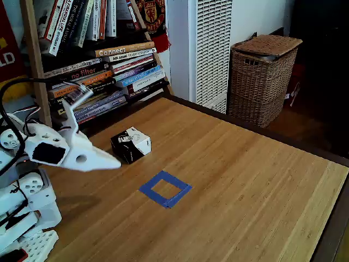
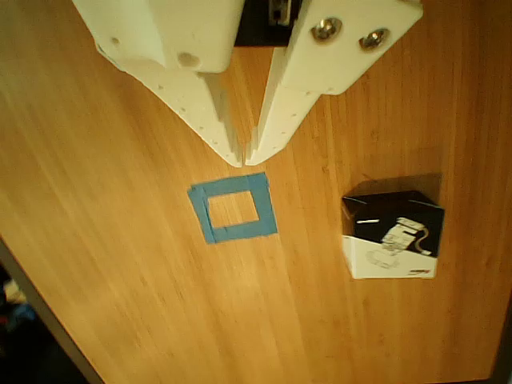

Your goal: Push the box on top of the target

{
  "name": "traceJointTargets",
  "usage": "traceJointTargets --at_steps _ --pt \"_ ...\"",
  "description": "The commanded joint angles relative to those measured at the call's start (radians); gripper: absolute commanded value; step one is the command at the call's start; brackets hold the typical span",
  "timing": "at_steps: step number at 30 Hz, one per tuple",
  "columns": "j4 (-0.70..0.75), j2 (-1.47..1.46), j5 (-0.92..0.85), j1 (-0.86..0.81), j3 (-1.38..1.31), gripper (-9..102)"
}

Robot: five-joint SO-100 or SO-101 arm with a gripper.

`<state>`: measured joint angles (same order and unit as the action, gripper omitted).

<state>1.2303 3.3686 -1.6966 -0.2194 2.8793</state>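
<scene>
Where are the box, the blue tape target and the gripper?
box (image 1: 131, 144), fixed view, on its white and black front.
target (image 2: 233, 233), other view, on the lower tape strip.
gripper (image 2: 243, 160), other view, midway between the near-touching fingertips.

My body is white printed plastic, with blocky white segments and round fittings stacked at the lower left of the fixed view, and black cables (image 1: 16, 87) looping over me at the upper left. My gripper (image 1: 112, 162) ends in a long pointed beak with a dark rectangular opening and a small round hole in its side. In the other view my two fingers (image 2: 212, 112) taper from the top edge, dotted with tiny holes, and two silver screws (image 2: 348, 34) sit at the upper right.
</scene>
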Motion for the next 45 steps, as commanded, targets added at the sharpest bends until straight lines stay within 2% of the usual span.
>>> traceJointTargets --at_steps 1,8,18,22,31,39,45 --pt "-0.040 0.009 -0.038 0.037 -0.006 0" --pt "-0.109 0.009 -0.158 0.109 -0.005 1" --pt "-0.221 0.009 -0.426 0.219 -0.008 0" --pt "-0.198 -0.009 -0.535 0.250 -0.051 0" --pt "-0.117 -0.479 -0.782 0.301 -0.423 0" --pt "-0.325 -0.859 -0.927 0.420 -0.546 0" --pt "-0.342 -1.243 -0.971 0.492 -0.799 0"
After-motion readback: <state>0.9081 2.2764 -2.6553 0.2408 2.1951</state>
